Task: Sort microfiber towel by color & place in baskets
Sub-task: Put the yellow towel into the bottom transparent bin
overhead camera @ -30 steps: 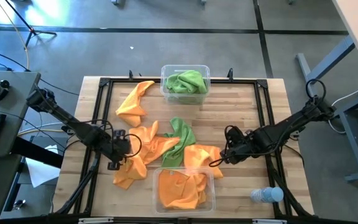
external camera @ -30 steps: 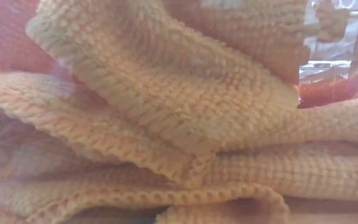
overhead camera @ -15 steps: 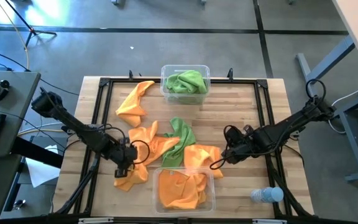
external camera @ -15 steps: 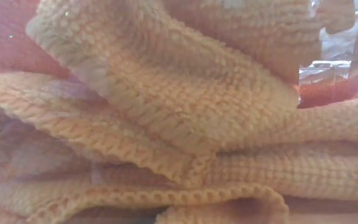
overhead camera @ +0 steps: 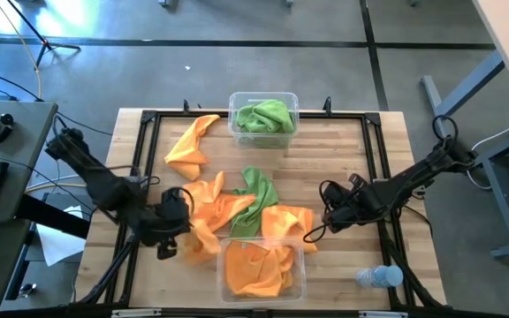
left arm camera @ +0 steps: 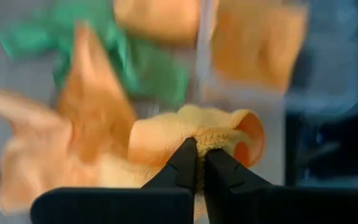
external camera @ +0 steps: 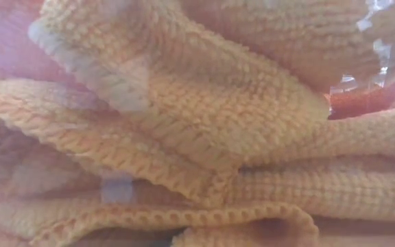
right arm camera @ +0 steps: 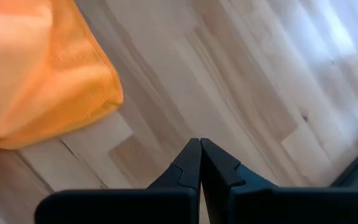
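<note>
While the left claw pinches an orange towel, 2 baskets hold cloths, seemingly 1 colour each; right claw closed, empty.

Left gripper high over table's front-left, bunched orange towel at its tip, just beside front basket holding orange cloths. Back-edge basket full of green. Green towel mid-table among orange ones. Right gripper near orange towel. Bottle at front-right corner.
</note>
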